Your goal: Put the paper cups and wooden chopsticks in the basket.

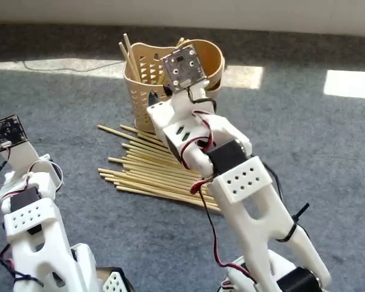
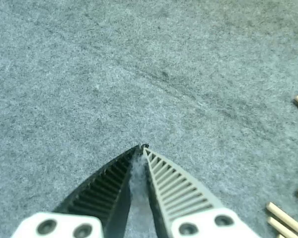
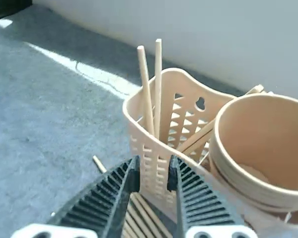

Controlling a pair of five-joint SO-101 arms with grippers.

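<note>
A beige slotted basket (image 1: 141, 85) stands on the grey carpet at the back. It holds a tan paper cup (image 1: 216, 58) and two upright wooden chopsticks (image 1: 128, 52). In front of it lies a pile of loose chopsticks (image 1: 152, 173). My right gripper (image 3: 153, 171) hovers just outside the basket's wall (image 3: 159, 129), narrowly open with nothing between its fingers; the cup (image 3: 268, 139) and upright chopsticks (image 3: 151, 84) sit beyond. My left gripper (image 2: 141, 148) is shut and empty, low over bare carpet to the left of the pile, with chopstick ends (image 2: 283, 218) off to one side.
The right arm (image 1: 231, 164) stretches over the chopstick pile toward the basket. The left arm (image 1: 27, 201) stands at the near left. Open carpet lies left and right of the basket. A pale wall runs along the back.
</note>
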